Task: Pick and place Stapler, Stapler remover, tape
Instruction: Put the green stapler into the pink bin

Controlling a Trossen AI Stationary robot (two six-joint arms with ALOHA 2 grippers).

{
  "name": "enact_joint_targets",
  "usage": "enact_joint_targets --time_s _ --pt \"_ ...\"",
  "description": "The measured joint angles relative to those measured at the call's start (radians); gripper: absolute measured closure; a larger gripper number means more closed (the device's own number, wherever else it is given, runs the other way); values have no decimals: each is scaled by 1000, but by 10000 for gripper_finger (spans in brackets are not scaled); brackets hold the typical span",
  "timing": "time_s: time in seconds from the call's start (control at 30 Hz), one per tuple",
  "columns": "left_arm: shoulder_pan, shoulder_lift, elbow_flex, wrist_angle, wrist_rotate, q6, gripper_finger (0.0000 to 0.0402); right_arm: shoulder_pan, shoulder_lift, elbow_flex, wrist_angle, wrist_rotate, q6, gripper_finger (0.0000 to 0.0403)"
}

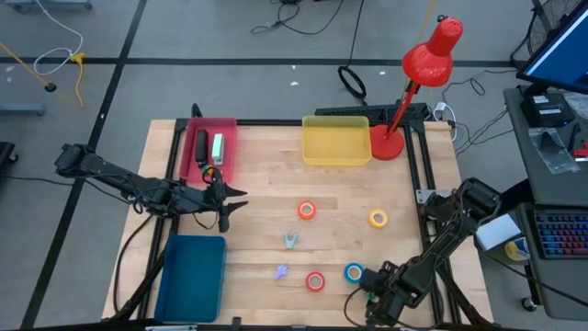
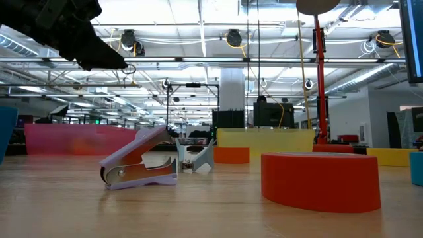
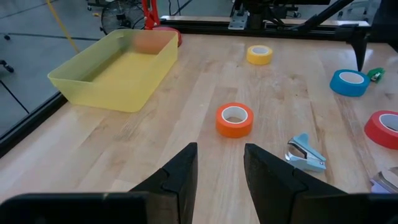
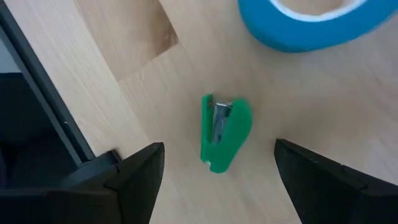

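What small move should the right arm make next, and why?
Probably lower the right tool straight down over the green staple remover and close. Its fingers are spread wide with the staple remover lying flat between them, untouched, beside the blue tape.

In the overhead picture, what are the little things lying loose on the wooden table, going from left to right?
Purple staple remover → grey staple remover → orange tape roll → red tape roll → blue tape roll → yellow tape roll.
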Motion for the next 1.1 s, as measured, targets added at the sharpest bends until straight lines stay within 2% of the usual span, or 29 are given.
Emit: enact_joint_targets --time_s 0.37,0.53,0.7,1.1 --pt "0 0 0 0 0 -1 270 0 37 5 -2 5 -13 111" --pt "0 0 0 0 0 -1 270 0 39 4 -14 6 -14 129" --pt "0 0 0 0 0 -1 270 0 40 3 -25 7 -13 180" --pt "0 0 0 0 0 -2 270 -1 42 0 -58 7 -12 338"
